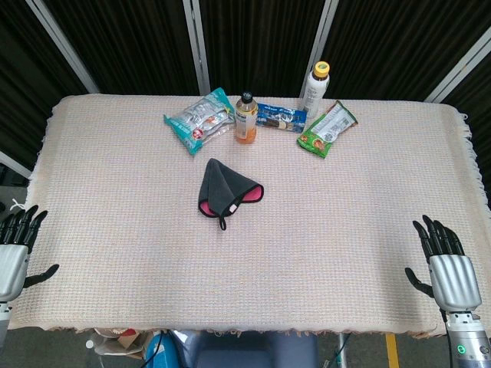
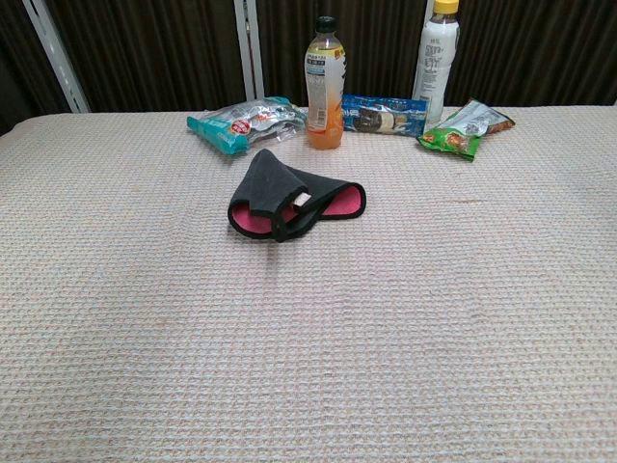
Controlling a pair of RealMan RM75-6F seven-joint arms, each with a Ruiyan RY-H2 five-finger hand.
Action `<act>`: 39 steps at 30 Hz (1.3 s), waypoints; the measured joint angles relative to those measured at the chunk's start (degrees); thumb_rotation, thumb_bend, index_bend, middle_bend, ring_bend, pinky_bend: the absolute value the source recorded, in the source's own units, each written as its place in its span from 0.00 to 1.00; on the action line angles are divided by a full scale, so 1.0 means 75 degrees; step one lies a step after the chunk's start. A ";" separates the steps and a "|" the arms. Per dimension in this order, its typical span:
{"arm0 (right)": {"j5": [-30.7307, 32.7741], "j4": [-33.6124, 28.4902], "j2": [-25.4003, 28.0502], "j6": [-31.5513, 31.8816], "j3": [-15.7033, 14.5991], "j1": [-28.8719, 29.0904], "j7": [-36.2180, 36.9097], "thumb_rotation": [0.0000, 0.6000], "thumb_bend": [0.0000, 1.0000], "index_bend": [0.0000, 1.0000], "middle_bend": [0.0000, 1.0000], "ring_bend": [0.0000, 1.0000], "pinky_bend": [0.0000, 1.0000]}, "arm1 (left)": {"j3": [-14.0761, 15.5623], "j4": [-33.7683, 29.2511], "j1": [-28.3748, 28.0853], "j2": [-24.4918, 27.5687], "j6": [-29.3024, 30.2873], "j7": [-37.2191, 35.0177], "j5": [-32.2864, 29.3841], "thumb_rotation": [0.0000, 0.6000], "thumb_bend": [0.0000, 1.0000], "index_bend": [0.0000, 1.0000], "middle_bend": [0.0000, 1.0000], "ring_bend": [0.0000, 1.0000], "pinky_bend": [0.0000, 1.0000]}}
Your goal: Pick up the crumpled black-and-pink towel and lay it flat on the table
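My left hand (image 1: 15, 245) sits at the near-left edge of the bench (image 1: 115, 230), fingers spread and holding nothing; it is well apart from the towel (image 1: 226, 190). The towel lies bunched near the middle of the bench, just in front of the row of snacks and bottles. My right hand (image 1: 445, 261) waits at the near-right edge, also spread wide and empty.

For the step in hand, the reach and pickup, I judge the left hand is slightly closer, so I would bring it in low and pinch one outer corner rather than the thick folded middle. Then the right hand can take an opposite corner and the two can draw the cloth taut before lowering it.

The towel is dark grey-black outside with a pink lining showing along its open edge. It is folded into a rough wedge. A small loop (image 1: 222, 224) sticks out toward me, and a pale tag (image 2: 303, 200) shows in the chest view.
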 measured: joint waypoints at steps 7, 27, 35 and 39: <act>-0.0005 0.0009 -0.0011 -0.0003 -0.0001 0.0000 -0.0004 1.00 0.26 0.00 0.02 0.00 0.11 | 0.0003 0.0050 -0.0015 -0.0036 -0.0055 0.0007 -0.0030 1.00 0.00 0.00 0.00 0.00 0.00; 0.0138 0.0316 -0.0164 -0.0144 -0.0011 0.0005 0.0030 1.00 0.26 0.00 0.02 0.00 0.11 | 0.0010 0.0159 -0.0157 -0.0320 -0.0291 0.0191 -0.0042 1.00 0.00 0.00 0.00 0.00 0.00; 0.0213 0.0303 -0.0196 -0.0147 0.0079 0.0039 0.0020 1.00 0.26 0.00 0.02 0.00 0.11 | -0.0291 0.0004 -0.0621 -0.0678 -0.0755 0.0433 -0.0204 1.00 0.01 0.00 0.00 0.00 0.00; 0.0273 0.0310 -0.0233 -0.0166 0.0137 0.0072 0.0124 1.00 0.26 0.00 0.02 0.00 0.11 | -0.0557 0.0008 -0.1235 -0.0962 -0.1308 0.0570 -0.0207 1.00 0.00 0.01 0.01 0.00 0.00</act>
